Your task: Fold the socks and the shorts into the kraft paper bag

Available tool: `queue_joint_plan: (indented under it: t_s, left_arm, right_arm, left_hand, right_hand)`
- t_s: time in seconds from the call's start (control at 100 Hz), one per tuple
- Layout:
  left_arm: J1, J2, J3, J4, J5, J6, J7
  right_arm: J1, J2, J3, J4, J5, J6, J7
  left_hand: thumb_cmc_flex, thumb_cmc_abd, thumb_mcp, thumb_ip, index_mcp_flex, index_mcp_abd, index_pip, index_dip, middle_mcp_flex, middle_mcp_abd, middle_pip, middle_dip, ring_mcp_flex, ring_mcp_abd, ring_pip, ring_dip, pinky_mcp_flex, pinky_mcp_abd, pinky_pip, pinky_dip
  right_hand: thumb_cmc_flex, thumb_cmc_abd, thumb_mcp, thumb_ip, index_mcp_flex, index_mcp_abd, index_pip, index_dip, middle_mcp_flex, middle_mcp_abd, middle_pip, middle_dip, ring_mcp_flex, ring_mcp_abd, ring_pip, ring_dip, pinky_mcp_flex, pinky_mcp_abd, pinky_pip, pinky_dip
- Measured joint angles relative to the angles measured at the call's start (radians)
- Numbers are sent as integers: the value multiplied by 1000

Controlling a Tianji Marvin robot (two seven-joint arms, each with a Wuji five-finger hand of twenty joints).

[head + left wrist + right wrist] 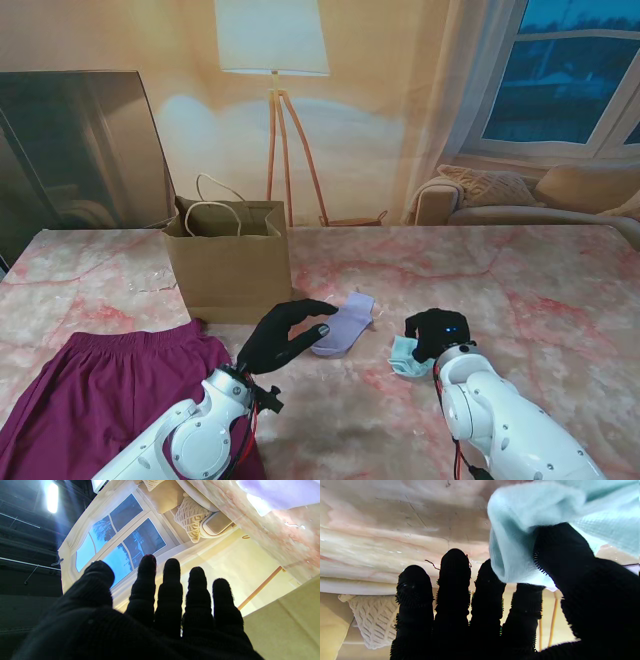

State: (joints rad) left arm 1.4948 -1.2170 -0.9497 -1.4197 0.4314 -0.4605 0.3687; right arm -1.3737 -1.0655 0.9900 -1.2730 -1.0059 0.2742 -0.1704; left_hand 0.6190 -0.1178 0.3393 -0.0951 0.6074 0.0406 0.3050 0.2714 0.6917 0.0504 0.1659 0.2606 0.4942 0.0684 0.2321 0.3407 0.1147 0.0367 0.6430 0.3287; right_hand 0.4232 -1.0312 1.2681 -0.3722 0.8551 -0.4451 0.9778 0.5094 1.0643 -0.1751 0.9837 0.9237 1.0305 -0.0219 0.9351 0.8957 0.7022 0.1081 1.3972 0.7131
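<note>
Stand view, items on the pink marble table [560,290]:
- Kraft paper bag [228,268], upright, mouth open, handles up, at the left-centre far from me; I judge it stands open so folded pieces can drop straight in. Nothing visibly in it yet.
- Maroon shorts [110,395], spread flat at the near left, partly under my left arm, not yet folded.
- Lavender sock [345,323], lying flat just right of the bag.
- Mint sock [405,357], bunched, right of the lavender one, partly under my right hand.
- Left hand [283,335], fingers apart and extended toward the lavender sock; fingertips at its near edge. It grasps nothing.
- Right hand [433,333], resting on the mint sock, presumably to pinch an edge for folding.

Left wrist view:
- Left hand [150,610], all five fingers spread and straight, palm bare; released, holding nothing.
- Lavender sock [280,492], a blurred strip beyond the fingertips, apart from them here.
- Kraft paper bag [287,625], its tan wall close beside the hand.

Right wrist view:
- Right hand [495,610], thumb pressed against the mint sock [540,530], a fold of which curls over toward the index finger. The other fingers [453,580] stay straight. I judge a thumb-and-index pinch on the sock, light rather than firm.
</note>
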Motion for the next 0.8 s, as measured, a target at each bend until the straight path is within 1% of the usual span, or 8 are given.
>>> queue_joint_plan:
  t_s: [0.07,0.18,0.22,0.29,0.46,0.68,0.72,0.8]
  left_arm:
    - [-1,0,1,0,-4,3,-4]
    - [-7,1,7,2,-11,9,-12]
    - [-11,1,10,3,-13,13,-16]
    - [-20,2,17,6,-16,21,-25]
    - [-57,3,50,29,-27,43,-39]
    - [-135,-5,121,99,-40,59,-46]
    - [-151,-10,134,118,-42,59,-42]
    - [-180,-22,160,152,-48,59,-33]
  right_arm:
    - [-11,-5,15,3,-7,-14,-15]
    - [-42,-13,59,-12,-21,-34,-36]
    - [-58,-14,78,-26,-20,-39,-49]
    - [-85,-19,108,-52,-2,-49,-89]
    - [-158,-36,191,-147,30,-90,-166]
    - [-237,-52,254,-263,40,-117,-250]
    - [-251,-55,263,-282,45,-121,-265]
    - [-276,-62,276,-316,67,-130,-288]
  left_hand:
    - [0,0,0,0,0,0,0,0,0,0,0,0,0,0,0,0,0,0,0,0]
    - [0,-6,0,0,0,0,0,0,0,0,0,0,0,0,0,0,0,0,-1,0]
    - [-15,-26,54,0,0,2,0,0,0,0,0,0,0,0,0,0,0,0,-2,0]
    - [-38,-56,72,2,-1,9,0,0,0,0,0,5,0,0,0,0,0,0,-3,0]
    - [-103,-136,187,2,-18,51,-20,0,-32,18,0,15,-1,1,0,0,0,1,-4,0]
    - [-104,-275,188,2,-81,86,-50,0,-71,19,0,17,-13,12,0,0,-3,2,-5,0]
    - [-107,-300,208,2,-94,101,-53,-6,-77,40,0,20,-30,17,0,0,-9,3,-9,0]
    - [-127,-355,242,2,-116,127,-85,-22,-128,47,-1,20,-62,31,-2,0,-17,14,-27,-2]
  right_hand:
    - [9,1,0,-1,28,-42,9,40,-3,0,-47,-13,-3,0,-21,0,-2,0,4,0]
    - [10,1,-1,-12,56,-52,9,40,21,13,-222,-200,25,11,-134,-70,48,-1,29,0]
    - [10,1,-1,-12,56,-52,9,22,55,28,-260,-261,63,20,-161,-93,81,0,43,0]
    - [11,1,-2,-18,82,-47,9,-51,112,43,-283,-333,124,25,-173,-117,135,2,71,0]
    - [23,3,-3,-20,106,2,9,-146,206,68,-268,-359,216,36,-139,-118,211,14,131,0]
    - [24,4,-14,-20,107,25,19,-173,217,73,-264,-359,236,36,-124,-118,233,14,144,0]
    - [25,4,-14,-20,107,25,19,-173,217,78,-264,-359,236,36,-123,-119,233,14,144,-2]
    - [25,4,-14,-20,108,26,20,-180,217,80,-264,-359,236,36,-115,-119,233,14,145,-7]
